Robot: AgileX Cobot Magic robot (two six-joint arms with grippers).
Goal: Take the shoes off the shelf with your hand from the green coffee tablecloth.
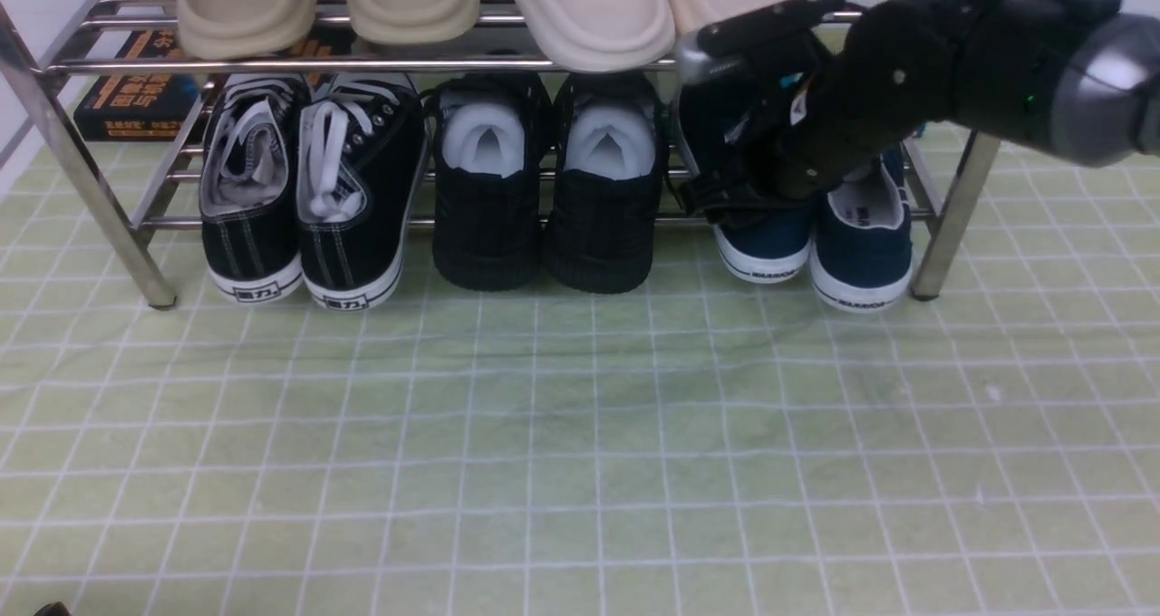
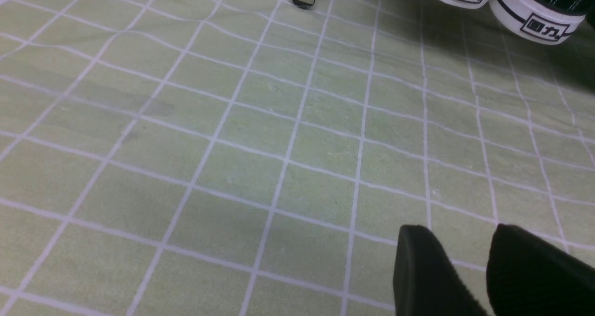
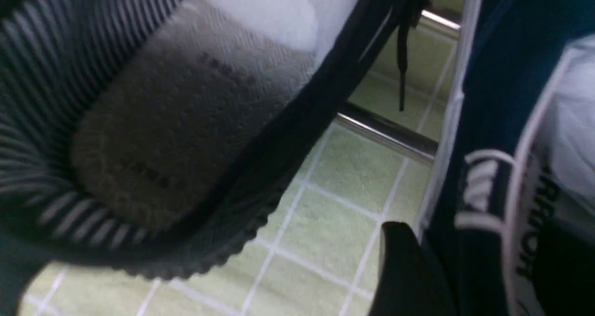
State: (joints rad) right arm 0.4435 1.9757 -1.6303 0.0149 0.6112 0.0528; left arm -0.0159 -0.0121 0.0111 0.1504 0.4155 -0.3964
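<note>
The navy-blue shoes stand side by side at the right end of the shelf's (image 1: 942, 226) lower tier, the left shoe (image 1: 766, 254) and the right shoe (image 1: 861, 263) with heels toward me. My right gripper (image 1: 725, 201) reaches down into the left one. In the right wrist view the gripper (image 3: 476, 227) is open and straddles the navy shoe's (image 3: 492, 97) side wall: one finger is outside it and the other is on the printed insole. The green coffee tablecloth (image 1: 580, 435) lies under everything. My left gripper (image 2: 460, 230) hovers open over the bare cloth (image 2: 232, 144), holding nothing.
Black lace-up sneakers (image 1: 304, 199) and all-black shoes (image 1: 544, 199) fill the rest of the lower tier. Beige slippers (image 1: 417, 0) sit on the upper tier above my right arm. Dark books lie behind the rack. The nearest all-black shoe (image 3: 162, 121) is close beside the right gripper.
</note>
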